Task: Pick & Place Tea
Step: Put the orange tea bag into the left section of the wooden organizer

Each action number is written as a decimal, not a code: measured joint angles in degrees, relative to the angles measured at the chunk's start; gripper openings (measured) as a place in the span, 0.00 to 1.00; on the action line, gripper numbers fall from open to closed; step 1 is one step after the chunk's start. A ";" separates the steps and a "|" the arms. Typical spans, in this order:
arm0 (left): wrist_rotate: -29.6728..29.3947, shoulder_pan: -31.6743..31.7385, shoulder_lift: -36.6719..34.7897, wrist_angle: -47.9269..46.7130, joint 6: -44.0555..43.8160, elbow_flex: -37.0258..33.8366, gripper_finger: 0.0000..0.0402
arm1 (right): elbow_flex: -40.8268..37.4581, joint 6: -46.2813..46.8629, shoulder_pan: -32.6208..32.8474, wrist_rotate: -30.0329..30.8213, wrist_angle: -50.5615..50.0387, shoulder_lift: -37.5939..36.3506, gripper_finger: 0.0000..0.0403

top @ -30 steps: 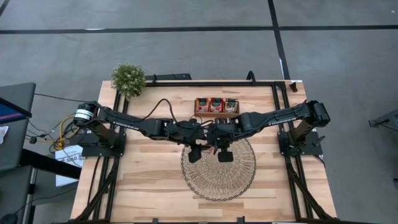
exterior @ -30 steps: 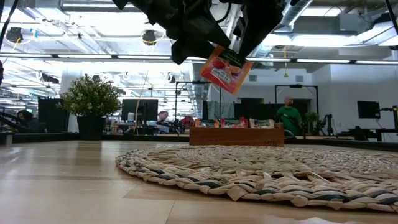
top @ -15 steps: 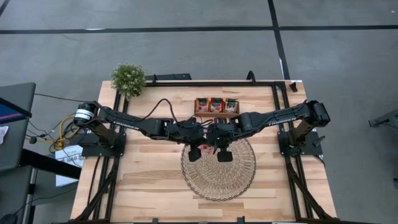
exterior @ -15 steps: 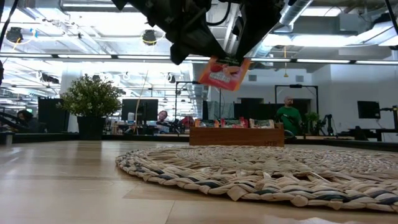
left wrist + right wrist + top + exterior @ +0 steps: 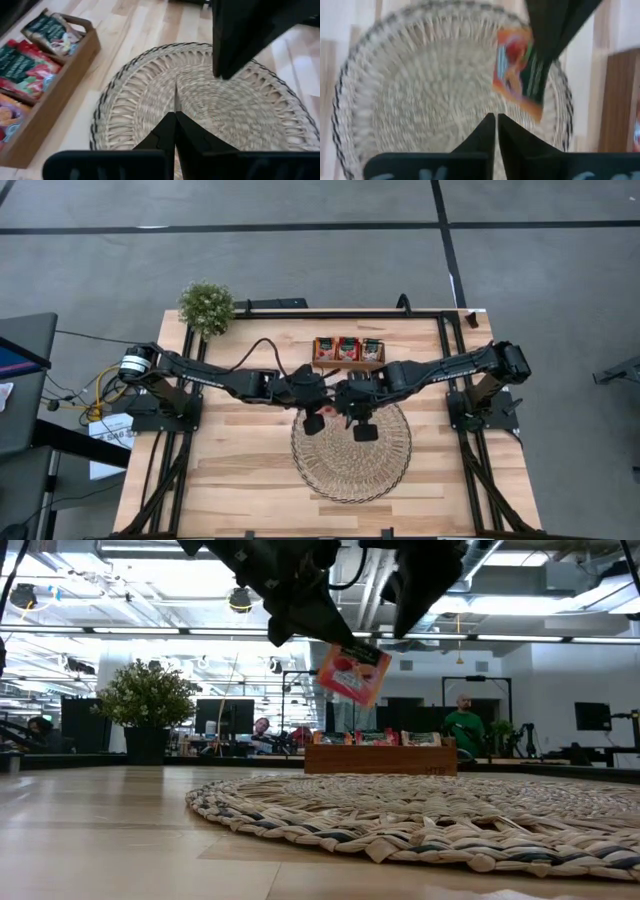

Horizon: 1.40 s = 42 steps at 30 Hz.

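A red-orange tea sachet (image 5: pixel 352 672) with a dark green label hangs in the air above the round woven mat (image 5: pixel 350 470). It also shows in the right wrist view as sachet (image 5: pixel 515 70). My left gripper (image 5: pixel 313 423) is shut on it over the mat's far part. My right gripper (image 5: pixel 365 430) is shut and holds nothing. It hovers just to the right of the sachet, with its fingers (image 5: pixel 485 127) pointing down at the mat. More tea sachets (image 5: pixel 348 348) stand in the wooden tray (image 5: pixel 348 364) beyond the mat. My left gripper pinches the sachet's top edge (image 5: pixel 348 645) between its two fingers, which slant down from above. The sachet hangs tilted below the fingertips, clear of the mat. In the left wrist view it shows only edge-on as a thin line (image 5: pixel 176 100).
A small potted plant (image 5: pixel 206 305) stands at the table's far left corner. Bare wooden tabletop (image 5: pixel 230 470) lies left, right and near of the mat. People and desks show in the room beyond the table.
My left gripper has taken hold of the sachet's top. My right gripper, which held the sachet, has let go and drawn off a little toward the table's right edge. The sachet has sunk slightly, shifted left and now hangs tilted from the left fingers.
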 joint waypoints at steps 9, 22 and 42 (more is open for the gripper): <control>-7.77 1.58 0.00 -0.86 -0.38 0.00 0.00 | -2.08 3.83 -0.14 2.22 -13.46 -0.61 0.16; -1.93 16.44 0.00 5.57 -0.11 0.00 0.00 | -22.19 12.62 5.78 3.53 0.32 -28.45 0.02; 5.70 27.42 4.62 15.20 2.69 -4.50 0.00 | -39.50 24.50 6.56 2.17 17.31 -52.75 0.01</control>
